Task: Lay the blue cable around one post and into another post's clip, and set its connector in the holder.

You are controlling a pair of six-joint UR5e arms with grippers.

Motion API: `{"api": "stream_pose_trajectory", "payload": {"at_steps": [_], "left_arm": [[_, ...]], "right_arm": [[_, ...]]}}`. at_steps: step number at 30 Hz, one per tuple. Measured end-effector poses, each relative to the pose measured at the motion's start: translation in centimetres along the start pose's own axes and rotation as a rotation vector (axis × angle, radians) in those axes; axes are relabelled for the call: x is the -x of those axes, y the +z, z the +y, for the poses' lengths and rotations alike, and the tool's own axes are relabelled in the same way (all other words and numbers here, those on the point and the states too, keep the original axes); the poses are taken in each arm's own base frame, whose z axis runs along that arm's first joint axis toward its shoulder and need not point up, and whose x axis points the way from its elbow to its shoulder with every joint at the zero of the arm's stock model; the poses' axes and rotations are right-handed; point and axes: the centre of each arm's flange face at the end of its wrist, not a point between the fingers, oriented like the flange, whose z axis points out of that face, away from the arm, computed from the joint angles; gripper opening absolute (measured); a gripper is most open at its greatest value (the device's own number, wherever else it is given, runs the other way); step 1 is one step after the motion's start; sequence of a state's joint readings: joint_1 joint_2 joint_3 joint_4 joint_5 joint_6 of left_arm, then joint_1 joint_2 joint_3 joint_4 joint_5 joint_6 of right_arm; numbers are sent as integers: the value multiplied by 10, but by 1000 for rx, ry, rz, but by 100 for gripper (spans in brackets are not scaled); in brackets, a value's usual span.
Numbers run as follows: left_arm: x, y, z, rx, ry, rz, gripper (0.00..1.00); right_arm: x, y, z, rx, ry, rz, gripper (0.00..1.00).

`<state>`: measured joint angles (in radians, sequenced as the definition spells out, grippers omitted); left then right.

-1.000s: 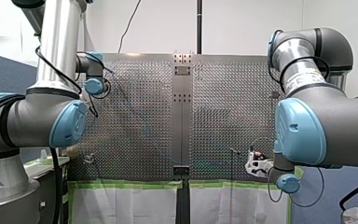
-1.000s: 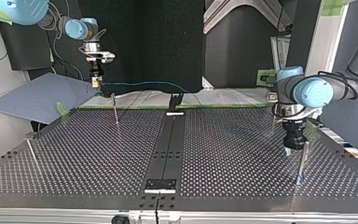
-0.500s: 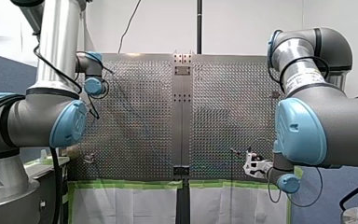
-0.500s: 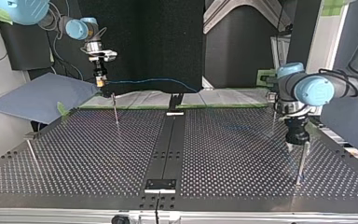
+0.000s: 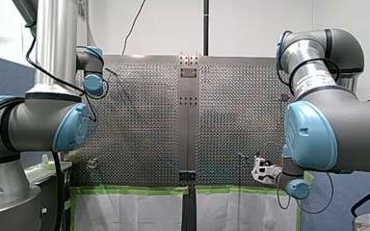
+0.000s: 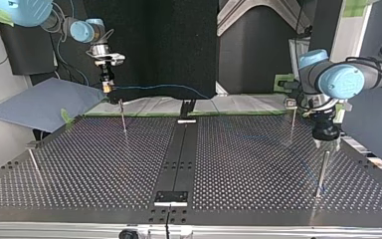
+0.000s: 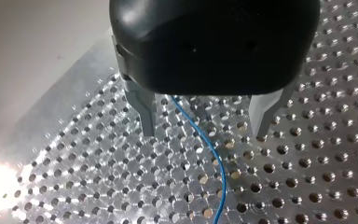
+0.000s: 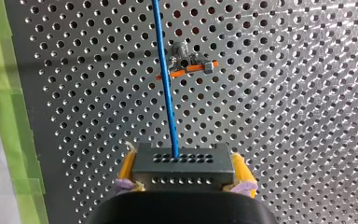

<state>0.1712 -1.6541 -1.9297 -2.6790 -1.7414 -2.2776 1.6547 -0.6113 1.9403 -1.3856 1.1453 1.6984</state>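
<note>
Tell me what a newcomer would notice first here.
The blue cable: in the right wrist view it runs straight from the grey connector clamped between my right gripper's yellow-padded fingers, passing beside a post with an orange clip. In the left wrist view my left gripper hangs open over the perforated table, the cable lying ungripped between its metal fingers.

Silver-grey arms point(image 5: 60, 48) bear blue joint caps point(image 5: 312, 137); my left pincer point(image 7: 205, 133) is black.

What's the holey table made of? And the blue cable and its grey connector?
The table looks like bare metal: shiny silver, glinting around its holes. The cable is probably plastic-coated wire: smooth, glossy blue, bending softly. The connector is dark grey and matte, plastic or metal; I cannot tell.
</note>
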Motion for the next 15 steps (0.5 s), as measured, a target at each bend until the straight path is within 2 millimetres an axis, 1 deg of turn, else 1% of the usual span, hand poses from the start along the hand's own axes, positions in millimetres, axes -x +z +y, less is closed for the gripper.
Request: {"api": "stream_pose_trajectory", "payload": {"at_steps": [9,15], "left_arm": [[6,-32,4,-3,26,7,100],[3,-58,5,-8,66,49,100]], "right_arm": [[0,0,1,7,3,-2,21],[1,-1,0,9,5,-7,21]]}}
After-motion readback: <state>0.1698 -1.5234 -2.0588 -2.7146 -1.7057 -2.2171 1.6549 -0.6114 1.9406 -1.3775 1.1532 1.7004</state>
